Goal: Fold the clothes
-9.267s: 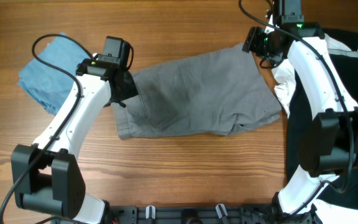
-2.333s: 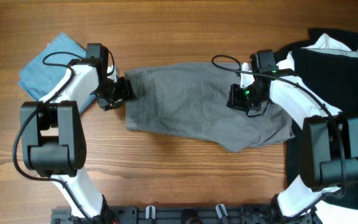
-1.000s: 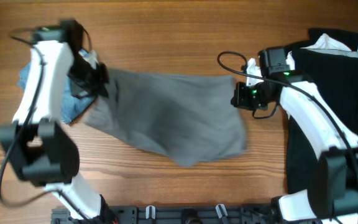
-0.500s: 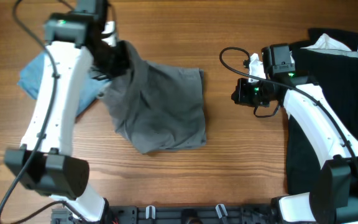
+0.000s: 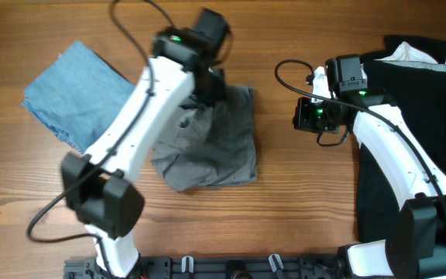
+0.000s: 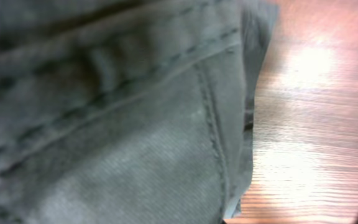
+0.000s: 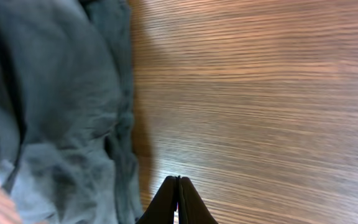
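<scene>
The mid-grey shorts [image 5: 211, 147] lie doubled over on the wooden table, rumpled along their left side. My left gripper [image 5: 214, 87] is over the middle of their top edge, shut on the grey fabric. Stitched grey cloth [image 6: 135, 124] fills the left wrist view and hides the fingers. My right gripper [image 5: 296, 116] hovers over bare wood just right of the shorts, shut and holding nothing. Its pressed-together tips [image 7: 179, 182] show in the right wrist view, with the shorts' edge [image 7: 55, 112] to their left.
A light-blue piece [image 5: 76, 93] lies at the far left. A large black garment [image 5: 416, 132] with a white one [image 5: 409, 53] at its top covers the right side, under my right arm. Bare wood [image 5: 300, 194] stretches between the shorts and the black garment.
My left gripper has moved right to about mid-table with the shorts' left end, doubling them over. The right gripper has come back toward me and shut.
</scene>
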{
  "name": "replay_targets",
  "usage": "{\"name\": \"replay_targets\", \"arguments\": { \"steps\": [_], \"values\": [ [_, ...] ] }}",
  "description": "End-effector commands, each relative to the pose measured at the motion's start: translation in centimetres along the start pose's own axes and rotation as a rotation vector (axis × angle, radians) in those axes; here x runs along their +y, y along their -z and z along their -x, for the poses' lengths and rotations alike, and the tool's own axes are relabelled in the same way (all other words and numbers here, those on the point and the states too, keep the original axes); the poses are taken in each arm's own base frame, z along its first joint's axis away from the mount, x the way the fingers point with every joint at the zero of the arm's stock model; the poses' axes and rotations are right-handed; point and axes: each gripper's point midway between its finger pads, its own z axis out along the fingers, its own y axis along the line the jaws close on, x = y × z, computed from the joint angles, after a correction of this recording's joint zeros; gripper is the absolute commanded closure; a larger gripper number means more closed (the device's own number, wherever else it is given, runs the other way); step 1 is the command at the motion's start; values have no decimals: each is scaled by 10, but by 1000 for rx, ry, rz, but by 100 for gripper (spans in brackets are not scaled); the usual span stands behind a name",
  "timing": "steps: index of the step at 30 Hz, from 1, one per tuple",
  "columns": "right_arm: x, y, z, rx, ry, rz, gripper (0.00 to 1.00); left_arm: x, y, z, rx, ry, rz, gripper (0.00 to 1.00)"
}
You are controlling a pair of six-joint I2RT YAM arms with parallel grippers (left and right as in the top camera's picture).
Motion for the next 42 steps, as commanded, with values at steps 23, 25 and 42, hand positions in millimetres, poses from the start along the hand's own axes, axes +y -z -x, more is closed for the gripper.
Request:
{"name": "replay_targets", "arguments": {
  "steps": [23, 25, 42],
  "values": [
    [101, 26, 13, -91, 326, 412, 92, 53, 33, 23, 99, 35, -27, 96],
    [109, 9, 13, -96, 358, 375, 92, 53, 24, 21, 117, 15, -36, 96],
    [-15, -133, 1, 88, 123, -162, 96, 75, -135, -94, 431, 51, -5, 96]
  ]
}}
